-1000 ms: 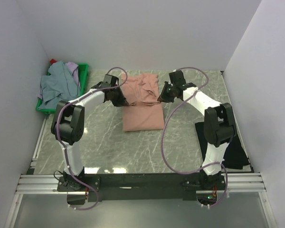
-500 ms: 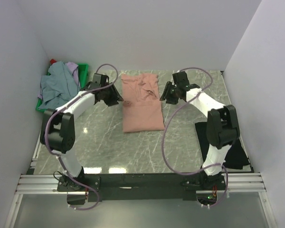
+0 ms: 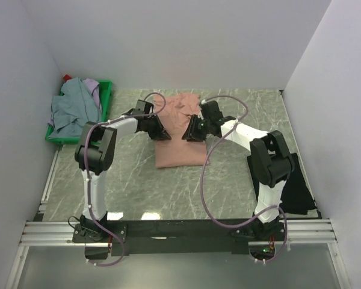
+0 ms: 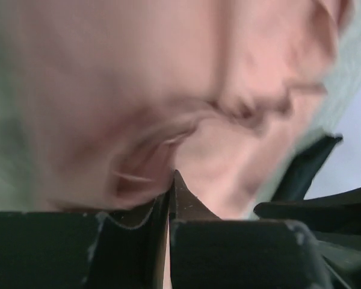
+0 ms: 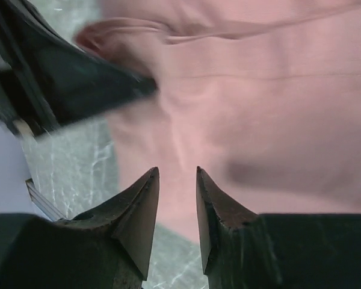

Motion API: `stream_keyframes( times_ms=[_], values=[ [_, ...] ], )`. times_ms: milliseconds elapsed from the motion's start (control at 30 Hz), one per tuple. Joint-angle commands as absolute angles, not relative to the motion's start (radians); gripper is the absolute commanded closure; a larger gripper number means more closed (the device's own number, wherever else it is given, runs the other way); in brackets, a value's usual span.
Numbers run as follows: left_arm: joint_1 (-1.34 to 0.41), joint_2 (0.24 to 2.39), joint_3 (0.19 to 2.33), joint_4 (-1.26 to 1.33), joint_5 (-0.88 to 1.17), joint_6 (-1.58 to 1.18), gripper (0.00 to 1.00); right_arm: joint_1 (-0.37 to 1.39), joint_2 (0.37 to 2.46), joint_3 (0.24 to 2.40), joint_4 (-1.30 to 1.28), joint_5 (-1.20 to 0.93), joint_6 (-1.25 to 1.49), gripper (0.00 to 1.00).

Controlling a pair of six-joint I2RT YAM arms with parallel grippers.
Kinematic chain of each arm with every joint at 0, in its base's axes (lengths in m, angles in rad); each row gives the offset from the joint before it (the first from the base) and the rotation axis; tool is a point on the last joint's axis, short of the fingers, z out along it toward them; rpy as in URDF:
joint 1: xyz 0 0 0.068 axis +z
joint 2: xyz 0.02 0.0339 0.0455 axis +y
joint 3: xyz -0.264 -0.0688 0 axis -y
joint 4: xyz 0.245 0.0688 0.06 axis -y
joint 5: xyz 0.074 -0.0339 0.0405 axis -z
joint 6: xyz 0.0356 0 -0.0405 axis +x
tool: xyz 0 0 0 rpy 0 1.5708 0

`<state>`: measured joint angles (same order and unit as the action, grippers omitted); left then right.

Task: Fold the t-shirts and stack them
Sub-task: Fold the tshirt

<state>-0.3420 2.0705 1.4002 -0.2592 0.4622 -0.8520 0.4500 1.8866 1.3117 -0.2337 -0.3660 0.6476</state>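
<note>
The salmon-pink t-shirt [image 3: 179,147] lies on the table [image 3: 132,180], long axis 12-to-6, with the left pincer [image 3: 162,135] at its 9 o'clock edge, nearly closed and possibly nipping a fold, and the right pincer [image 3: 187,136] at 3 o'clock, half-open, empty, equally near.

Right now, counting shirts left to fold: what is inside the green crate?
The green crate holds a heaped grey-blue t-shirt and a lavender t-shirt; anything beneath them is covered.
</note>
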Motion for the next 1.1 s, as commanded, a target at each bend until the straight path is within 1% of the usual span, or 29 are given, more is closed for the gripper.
stream_keyframes(
  times_ms=[0, 167, 267, 400, 467, 567, 633, 667, 700, 767, 900, 967, 1067],
  values=[
    [-0.292, 2.121, 1.503, -0.250, 0.503, -0.850, 0.92, 0.402, 1.934, 1.272, -0.163, -0.441, 0.676, 0.62],
    [-0.242, 2.180, 1.539, -0.255, 0.515, -0.844, 0.91, 0.321, 1.979, 1.183, -0.103, -0.514, 0.704, 0.64],
    [-0.233, 2.201, 1.539, -0.259, 0.525, -0.845, 0.92, 0.295, 1.957, 1.100, -0.051, -0.532, 0.727, 0.64],
    [-0.230, 2.194, 1.531, -0.245, 0.543, -0.845, 0.90, 0.258, 1.918, 1.003, -0.002, -0.541, 0.744, 0.64],
    [-0.230, 2.172, 1.542, -0.235, 0.563, -0.839, 0.85, 0.255, 1.895, 0.996, -0.002, -0.546, 0.741, 0.64],
    [-0.227, 2.128, 1.571, -0.238, 0.580, -0.831, 0.82, 0.256, 1.859, 0.997, -0.003, -0.548, 0.733, 0.63],
    [-0.225, 2.071, 1.574, -0.242, 0.575, -0.818, 0.76, 0.256, 1.807, 1.002, -0.037, -0.511, 0.723, 0.63],
    [-0.225, 2.048, 1.568, -0.245, 0.566, -0.810, 0.70, 0.259, 1.763, 1.002, -0.050, -0.490, 0.710, 0.63],
    [-0.227, 2.024, 1.556, -0.236, 0.568, -0.801, 0.68, 0.262, 1.735, 0.996, -0.078, -0.433, 0.703, 0.63],
    [-0.230, 1.953, 1.493, -0.229, 0.574, -0.796, 0.63, 0.270, 1.666, 0.985, -0.095, -0.404, 0.695, 0.63],
    [-0.288, 1.856, 1.353, -0.195, 0.566, -0.802, 0.65, 0.330, 1.609, 0.951, -0.078, -0.405, 0.718, 0.63],
    [-0.340, 1.824, 1.263, -0.144, 0.566, -0.822, 0.70, 0.385, 1.623, 0.953, -0.065, -0.408, 0.735, 0.63],
    [-0.402, 1.812, 1.160, -0.054, 0.572, -0.873, 0.71, 0.442, 1.670, 0.954, -0.025, -0.423, 0.759, 0.64]
  ],
)
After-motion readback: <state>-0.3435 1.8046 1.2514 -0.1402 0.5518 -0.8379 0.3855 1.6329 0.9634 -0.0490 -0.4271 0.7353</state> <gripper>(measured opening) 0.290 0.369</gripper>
